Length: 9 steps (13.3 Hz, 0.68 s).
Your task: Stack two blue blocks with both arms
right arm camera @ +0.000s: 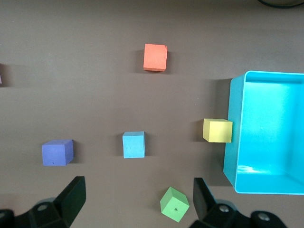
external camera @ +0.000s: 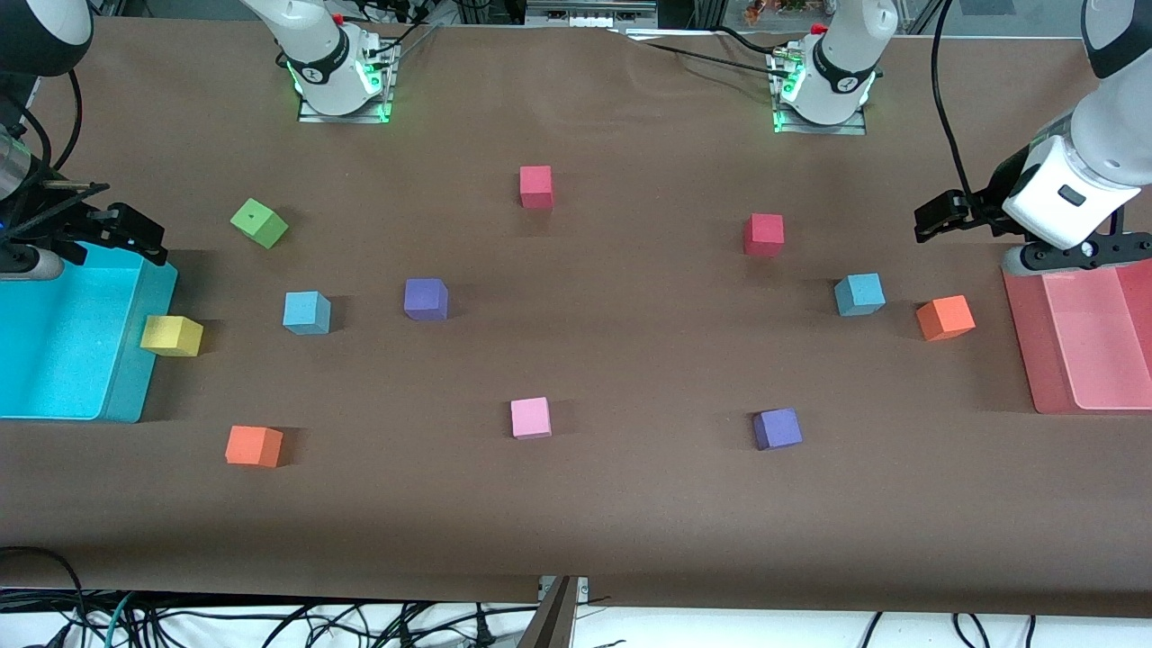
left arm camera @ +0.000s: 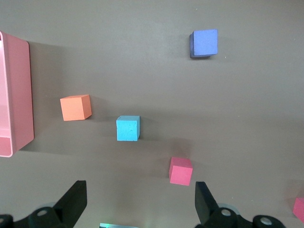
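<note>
- While both arms wait, the left gripper (left arm camera: 137, 204) over the table near the pink bin (external camera: 1080, 342) and the right gripper (right arm camera: 135, 202) over the table near the cyan bin (external camera: 63, 342) hang wide open, empty.
- Two matte foam blue blocks sit apart on brown paper: one (external camera: 307, 312) at mid-left of the front view, one (external camera: 859, 294) at mid-right.

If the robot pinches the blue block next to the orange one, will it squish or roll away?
The blue block looks like matte foam, so it may squish slightly and probably feels light. Its flat sides suggest it would slide rather than roll. The matte surface likely helps grip.

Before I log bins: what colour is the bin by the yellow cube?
Cyan bin; right wrist view.
</note>
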{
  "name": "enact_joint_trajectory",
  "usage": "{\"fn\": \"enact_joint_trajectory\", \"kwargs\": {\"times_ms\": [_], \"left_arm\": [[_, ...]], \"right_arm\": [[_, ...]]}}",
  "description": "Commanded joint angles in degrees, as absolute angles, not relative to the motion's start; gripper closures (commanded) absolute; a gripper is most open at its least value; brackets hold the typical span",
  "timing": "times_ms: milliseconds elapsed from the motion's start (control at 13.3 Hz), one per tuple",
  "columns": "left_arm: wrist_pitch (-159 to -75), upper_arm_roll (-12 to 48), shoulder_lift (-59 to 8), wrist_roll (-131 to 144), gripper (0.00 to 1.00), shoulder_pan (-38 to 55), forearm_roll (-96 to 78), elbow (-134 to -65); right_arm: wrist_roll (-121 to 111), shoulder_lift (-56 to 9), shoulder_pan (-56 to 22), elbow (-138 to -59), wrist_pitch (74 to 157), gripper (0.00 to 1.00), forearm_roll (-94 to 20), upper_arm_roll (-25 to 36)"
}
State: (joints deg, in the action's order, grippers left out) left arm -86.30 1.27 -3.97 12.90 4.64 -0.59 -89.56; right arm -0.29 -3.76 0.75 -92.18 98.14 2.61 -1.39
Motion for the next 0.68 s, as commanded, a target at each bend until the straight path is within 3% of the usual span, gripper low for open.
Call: {"fn": "enact_joint_trajectory", "kwargs": {"times_ms": [0,602], "left_arm": [[-84.7,1.4,-4.6,12.3,0.00,4.4,1.1,-87.5],[-85.2,1.5,-4.9,9.9,0.00,3.6,1.0,-87.5]], "right_arm": [[0.3,-3.3,1.0,-92.8,98.7,0.00,3.1,-1.4],[0.4,-3.3,1.1,-92.7,98.2,0.00,3.3,-1.0]]}}
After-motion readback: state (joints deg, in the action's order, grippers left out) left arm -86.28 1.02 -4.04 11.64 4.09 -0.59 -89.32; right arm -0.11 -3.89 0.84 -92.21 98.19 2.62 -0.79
